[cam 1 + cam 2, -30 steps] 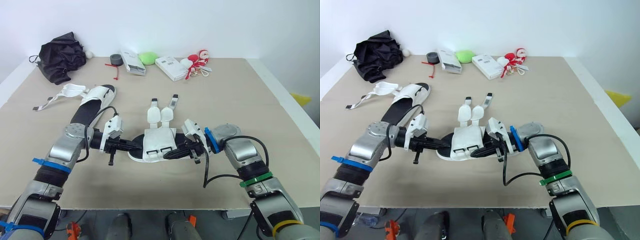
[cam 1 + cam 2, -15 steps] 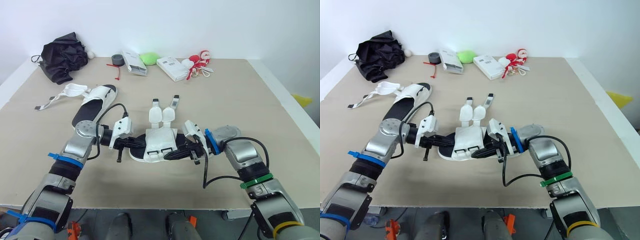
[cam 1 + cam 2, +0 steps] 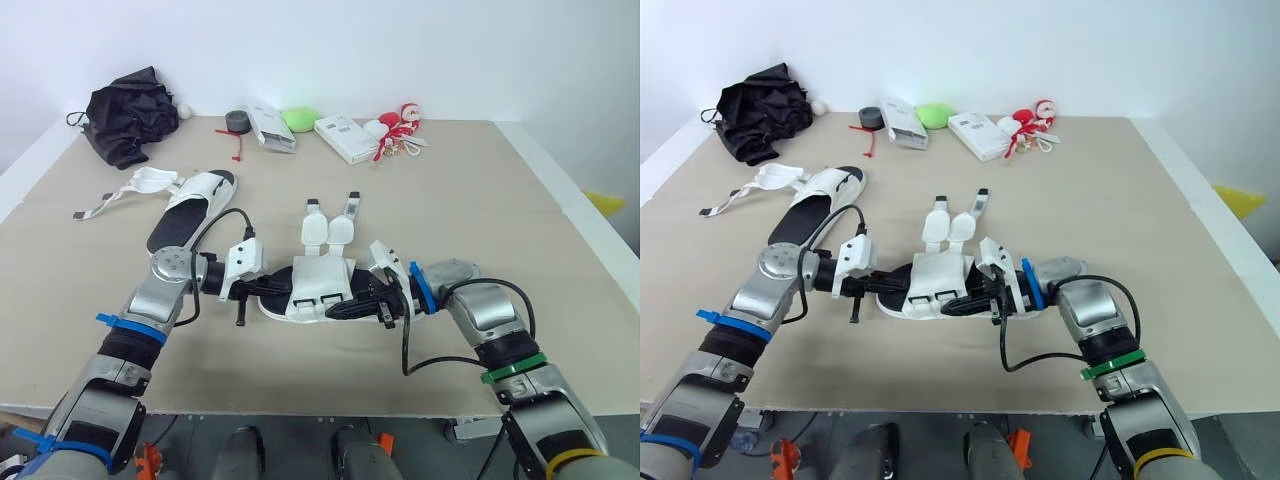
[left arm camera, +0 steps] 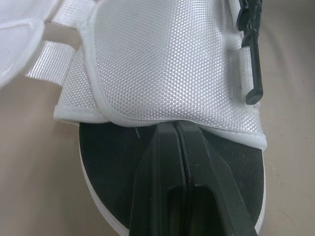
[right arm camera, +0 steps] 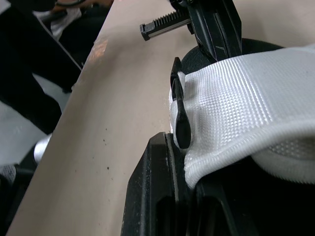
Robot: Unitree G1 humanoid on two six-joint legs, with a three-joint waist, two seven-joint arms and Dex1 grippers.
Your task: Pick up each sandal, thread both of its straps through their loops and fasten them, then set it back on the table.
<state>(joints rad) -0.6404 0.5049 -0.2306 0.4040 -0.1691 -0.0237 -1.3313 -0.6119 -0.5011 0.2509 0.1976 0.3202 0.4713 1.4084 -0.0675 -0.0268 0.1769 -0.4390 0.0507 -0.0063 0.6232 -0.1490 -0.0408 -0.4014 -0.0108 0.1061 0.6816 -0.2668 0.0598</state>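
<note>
1. Both arms are stretched low over the table (image 3: 480,200), forearms angled inward so the two grippers point at each other from either side of the sandal (image 3: 320,285), which lies flat near the middle of the table.
2. The left gripper (image 4: 176,125) has its fingers pressed together with nothing between them. The tips sit over the black footbed, right at the hem of the white upper.
3. The right gripper (image 3: 352,305) looks clamped on the opposite edge of that upper. In the wrist view the white webbing's rim tucks in between its fingers (image 5: 157,191).
4. The straps (image 3: 326,230) stick out loose toward the far side of the table, unfastened.
5. The second sandal (image 3: 190,205) lies well apart on the left, strap trailing.
6. Hard to make out: from the head views cables cover part of both wrists.
</note>
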